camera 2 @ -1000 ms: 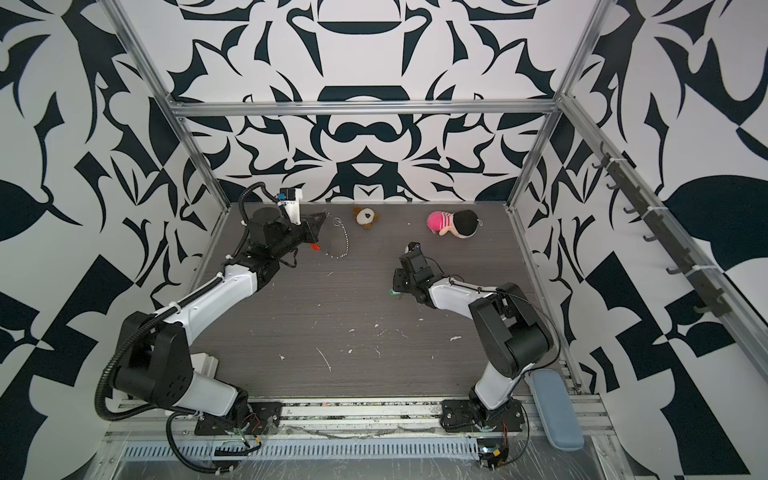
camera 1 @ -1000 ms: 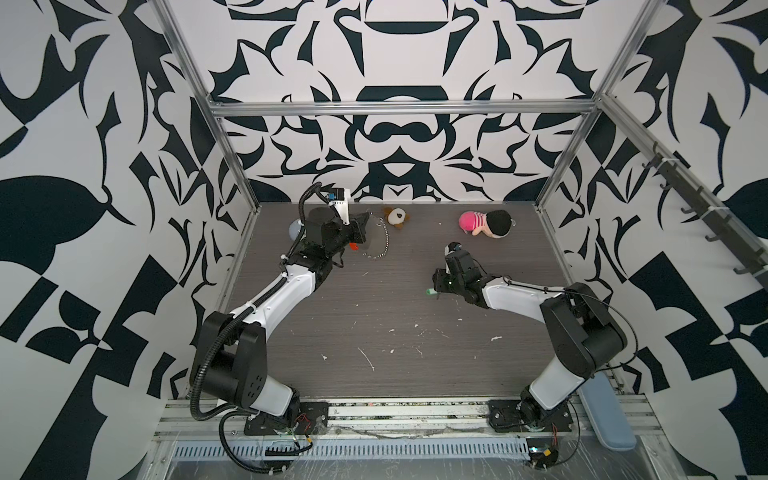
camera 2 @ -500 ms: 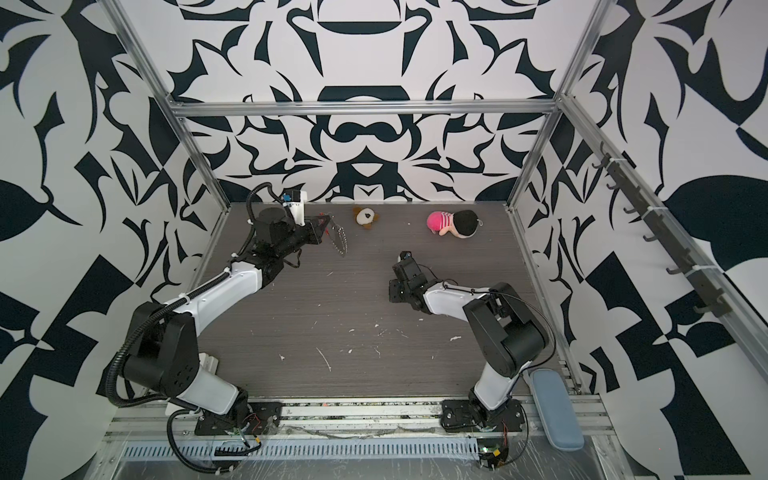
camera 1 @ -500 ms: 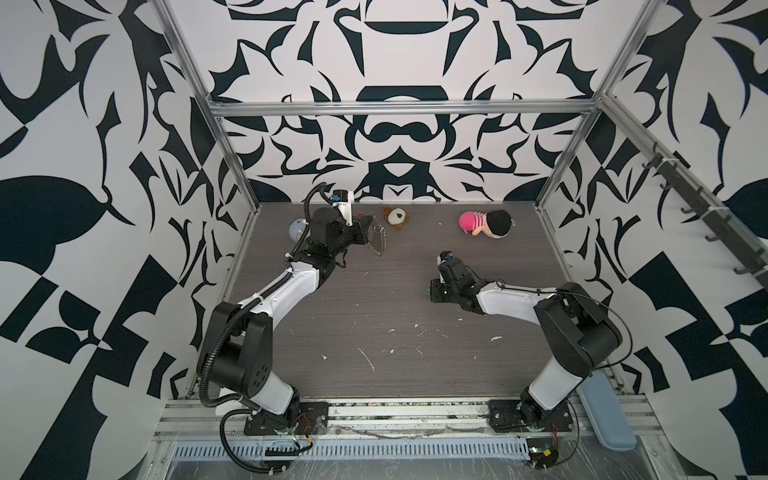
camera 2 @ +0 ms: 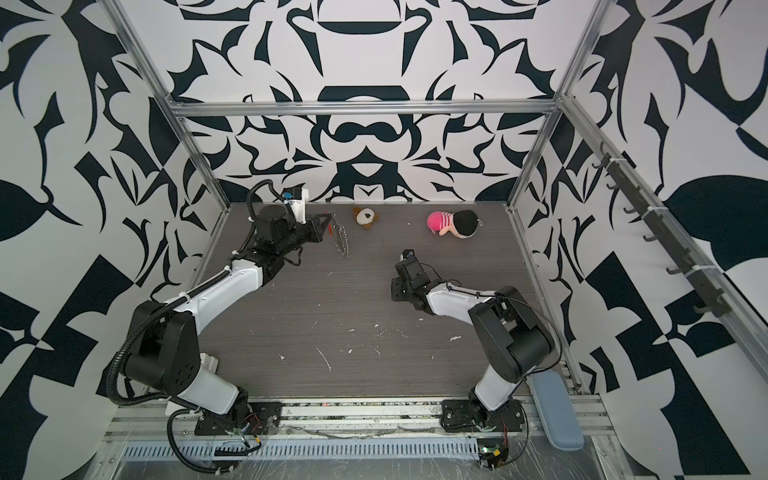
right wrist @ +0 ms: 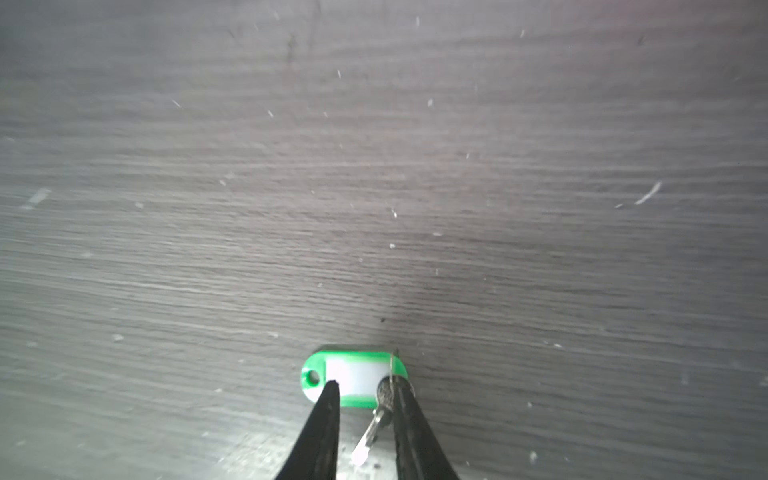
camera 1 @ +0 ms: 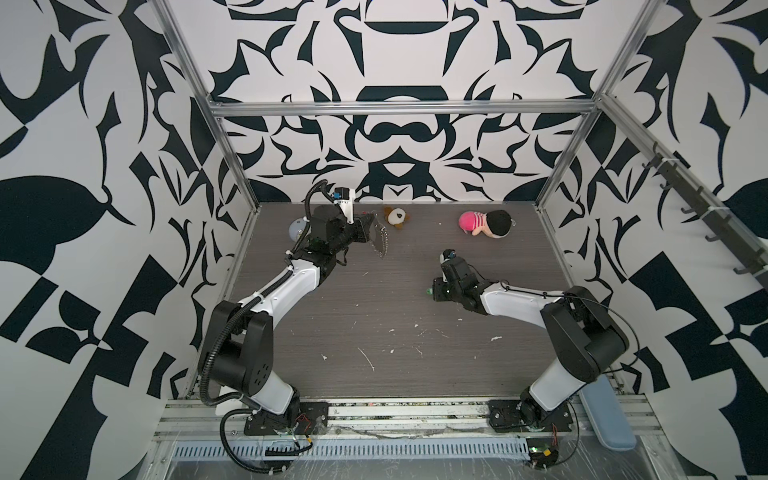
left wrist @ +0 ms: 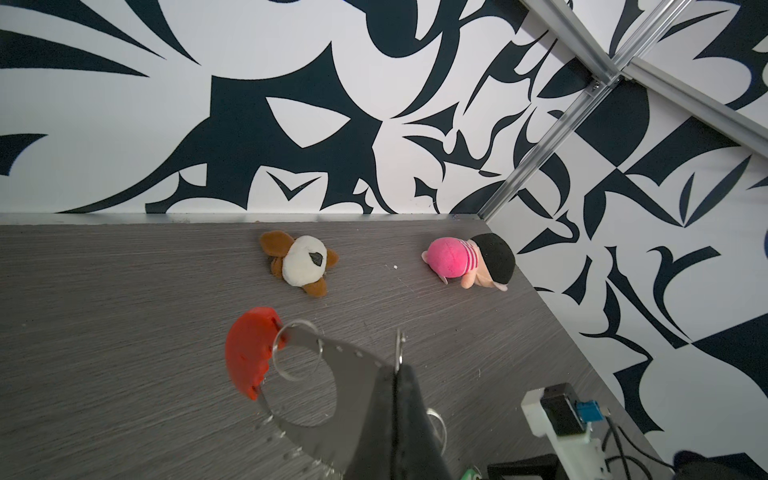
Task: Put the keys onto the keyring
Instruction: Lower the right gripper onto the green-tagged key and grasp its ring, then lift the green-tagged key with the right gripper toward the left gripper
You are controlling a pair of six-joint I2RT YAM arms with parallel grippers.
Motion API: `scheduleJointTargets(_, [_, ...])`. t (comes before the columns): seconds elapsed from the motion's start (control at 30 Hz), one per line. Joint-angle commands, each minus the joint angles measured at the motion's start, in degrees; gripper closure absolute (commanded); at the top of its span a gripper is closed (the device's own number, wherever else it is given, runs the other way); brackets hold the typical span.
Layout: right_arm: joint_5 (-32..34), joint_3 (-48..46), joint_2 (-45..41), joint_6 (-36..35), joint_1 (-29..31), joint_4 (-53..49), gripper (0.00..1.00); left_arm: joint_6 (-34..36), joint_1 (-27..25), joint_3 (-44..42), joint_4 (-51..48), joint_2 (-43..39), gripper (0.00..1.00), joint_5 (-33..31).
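Observation:
The keys (right wrist: 357,370), a green tag with a white label and a small metal key (right wrist: 376,428), lie flat on the table. My right gripper (right wrist: 365,380) is down over them, jaws narrowly open. One fingertip (right wrist: 332,388) is on the label and the other touches the key's head, with a gap left between them. In a top view the keys (camera 1: 428,292) peek out at my right gripper (camera 1: 433,291). My left gripper (left wrist: 399,370) is shut on a ring of the keyring (left wrist: 249,353), held above the table at the back left. The keyring's chain (camera 1: 380,245) hangs from my left gripper (camera 1: 365,232).
A brown and white plush (camera 1: 395,217) and a pink doll with a black head (camera 1: 486,223) lie along the back wall. A pale blue globe (camera 1: 297,227) sits behind my left arm. White scraps (camera 1: 365,357) dot the table's front half.
My right gripper's jaws have narrowed around the keys and it has settled low over them. My left gripper has shifted slightly right, still holding the keyring.

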Motion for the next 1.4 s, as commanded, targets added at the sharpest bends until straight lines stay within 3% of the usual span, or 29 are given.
scheduleJointTargets(0.0, [2.2,-0.8,-3.6,-0.4,0.0,1.8,0.72,-0.2,-0.3,2.1,1.5,0.1,1.0,0.9])
scheduleJointTargets(0.1, [4.4,-0.8,-3.5,0.4,-0.2,0.5,0.72,-0.2,-0.5,2.2,1.5,0.4,1.0,1.1])
scheduleJointTargets(0.37, [3.4,1.2,0.4,0.3,-0.3,-0.7,0.79,-0.2,-0.6,1.9,1.3,-0.2,1.0,1.1])
scheduleJointTargets(1.2, [4.0,3.3,5.1,-1.5,-0.3,-1.1,0.85,0.6,-0.6,2.6,0.4,-0.1,1.0,1.8])
scheduleJointTargets(1.37, [4.2,3.2,5.1,-2.2,-0.3,-0.7,0.99,0.7,-0.6,2.7,0.3,-0.1,1.0,1.8])
